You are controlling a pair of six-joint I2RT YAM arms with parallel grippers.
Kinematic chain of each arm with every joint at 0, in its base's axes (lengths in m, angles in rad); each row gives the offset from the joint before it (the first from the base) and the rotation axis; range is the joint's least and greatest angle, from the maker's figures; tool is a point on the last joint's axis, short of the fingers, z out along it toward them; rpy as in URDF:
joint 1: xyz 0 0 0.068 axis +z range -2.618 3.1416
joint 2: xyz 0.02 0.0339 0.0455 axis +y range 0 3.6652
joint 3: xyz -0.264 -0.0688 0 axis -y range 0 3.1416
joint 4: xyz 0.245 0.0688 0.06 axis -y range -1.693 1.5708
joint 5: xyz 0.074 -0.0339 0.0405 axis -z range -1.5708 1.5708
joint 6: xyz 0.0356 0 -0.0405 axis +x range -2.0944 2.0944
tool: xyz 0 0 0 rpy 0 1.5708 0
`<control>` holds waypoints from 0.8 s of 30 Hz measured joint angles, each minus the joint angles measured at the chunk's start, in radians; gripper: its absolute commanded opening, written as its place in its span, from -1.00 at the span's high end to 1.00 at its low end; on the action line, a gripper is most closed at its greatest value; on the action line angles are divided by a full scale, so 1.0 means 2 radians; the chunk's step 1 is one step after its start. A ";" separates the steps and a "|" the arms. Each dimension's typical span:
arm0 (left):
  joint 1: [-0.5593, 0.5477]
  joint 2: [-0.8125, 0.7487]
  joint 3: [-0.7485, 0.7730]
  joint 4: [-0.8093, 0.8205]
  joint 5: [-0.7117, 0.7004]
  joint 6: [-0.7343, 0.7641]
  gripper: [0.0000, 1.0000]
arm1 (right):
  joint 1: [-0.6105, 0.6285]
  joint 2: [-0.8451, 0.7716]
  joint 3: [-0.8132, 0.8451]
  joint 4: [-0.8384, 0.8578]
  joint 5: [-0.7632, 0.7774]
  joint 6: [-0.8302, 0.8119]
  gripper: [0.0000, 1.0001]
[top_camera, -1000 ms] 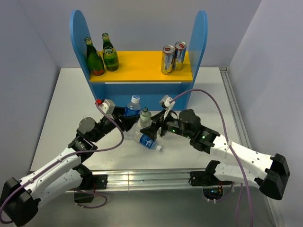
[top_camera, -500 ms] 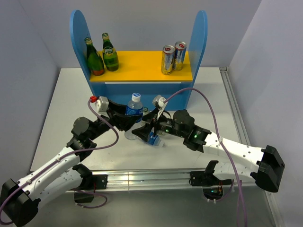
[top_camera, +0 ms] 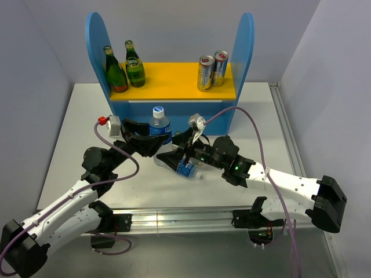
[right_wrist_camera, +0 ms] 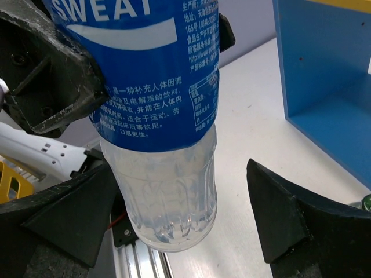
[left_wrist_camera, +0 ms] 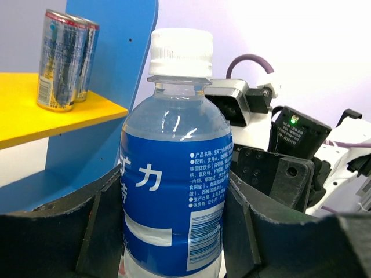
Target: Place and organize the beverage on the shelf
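Note:
My left gripper is shut on an upright water bottle with a blue label and a white cap, held off the table in front of the blue shelf. In the left wrist view the bottle sits between both fingers. My right gripper is open just below and beside it. In the right wrist view the bottle's clear base hangs between the spread fingers, above the table. A second blue-labelled bottle lies on the table under the right gripper.
Two green glass bottles stand at the left of the yellow board and two cans at its right, the cans also in the left wrist view. The shelf's lower bay is at the back. A metal rail runs along the near edge.
My left gripper has lifted the upright bottle and carried it a little left and back. My right gripper has moved left, under the bottle. A small grey-capped bottle seen earlier is hidden now.

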 measured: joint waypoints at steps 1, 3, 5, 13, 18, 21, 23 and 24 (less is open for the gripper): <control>0.001 -0.001 0.000 0.002 0.000 -0.002 0.99 | 0.001 0.002 0.000 0.004 0.001 0.000 -0.86; 0.003 -0.002 0.000 0.005 -0.001 -0.006 0.99 | 0.003 0.007 0.003 0.012 0.002 0.000 -0.83; 0.005 -0.002 0.000 0.011 -0.003 -0.009 0.99 | 0.004 0.014 0.010 0.016 0.002 0.000 -0.81; 0.008 0.008 -0.003 0.038 -0.005 -0.026 0.99 | 0.010 0.051 0.049 0.022 -0.007 -0.004 0.17; 0.011 0.008 -0.005 0.036 -0.006 -0.028 0.09 | 0.010 0.057 0.055 0.012 -0.004 -0.013 1.00; 0.011 0.008 -0.005 0.029 -0.004 -0.026 -0.99 | 0.010 0.056 0.055 0.006 0.007 -0.021 1.00; 0.005 0.008 0.000 0.011 -0.006 -0.022 -0.99 | 0.011 0.056 0.054 -0.008 0.028 -0.033 1.00; 0.005 0.008 0.002 -0.004 -0.012 -0.019 -0.99 | 0.012 0.055 0.054 -0.016 0.041 -0.039 1.00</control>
